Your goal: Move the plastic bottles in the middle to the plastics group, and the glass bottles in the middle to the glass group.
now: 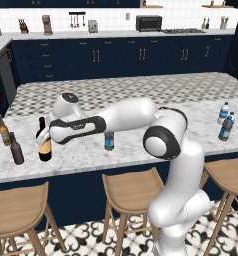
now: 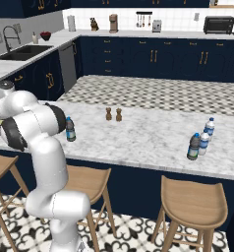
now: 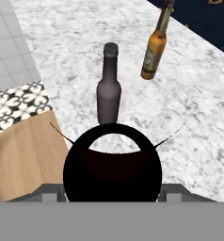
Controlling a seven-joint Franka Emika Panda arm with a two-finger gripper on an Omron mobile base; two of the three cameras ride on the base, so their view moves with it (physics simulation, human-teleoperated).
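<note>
The tool (image 1: 47,131) is clamped around the wine bottle (image 1: 43,141), which stands or hangs just over the desk (image 1: 141,145) beside the dark brown bottle (image 1: 16,148) and the amber bottle (image 1: 4,131). To finish well, set it down upright, just clear of both neighbours, then let go without tipping it. One grey water bottle (image 1: 109,141) waits mid-desk.

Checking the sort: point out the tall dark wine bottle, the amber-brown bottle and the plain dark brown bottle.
Tall dark wine bottle with tan-yellow label (image 1: 44,147): left base view, on its label.
Amber-brown bottle with pale label (image 3: 154,54): hand view, on its body.
Plain dark brown bottle (image 3: 108,96): hand view, on its body.
</note>
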